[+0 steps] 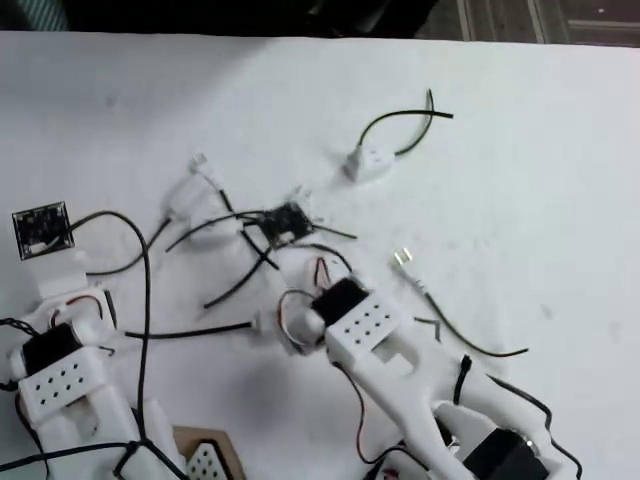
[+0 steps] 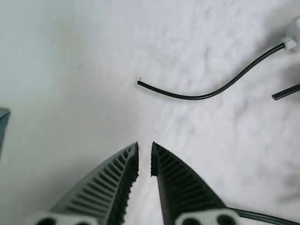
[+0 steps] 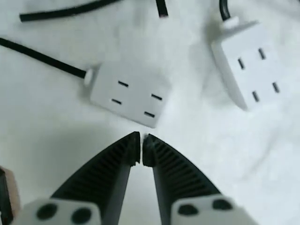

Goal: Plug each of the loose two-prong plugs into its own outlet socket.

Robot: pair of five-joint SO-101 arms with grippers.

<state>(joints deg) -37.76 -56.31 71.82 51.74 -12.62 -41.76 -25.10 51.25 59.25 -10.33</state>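
On the white surface [image 1: 560, 140], far and right of centre: one white outlet socket [image 1: 366, 162], with its black lead arcing away toward the far side. Right of centre, well apart from that socket: one loose two-prong plug [image 1: 403, 259] lying flat, prongs toward the far left, its dark cord [image 1: 470, 343] trailing near and right. Mid-surface, among crossing black leads: the right gripper [image 3: 141, 150], fingers drawn together until the tips all but meet, holding nothing. Just beyond its tips and not touched: a four-slot socket block [image 3: 129, 96], slots facing up, with a black lead at one end. Beside that block: a second socket block [image 3: 248, 70], also slots up and with its own lead. Near left: the left gripper [image 2: 144, 159], nearly closed with only a thin gap between the ridged fingers, also holding nothing, over bare surface. Beyond it, apart from the tips: one curved black wire [image 2: 201, 96] with a free end.
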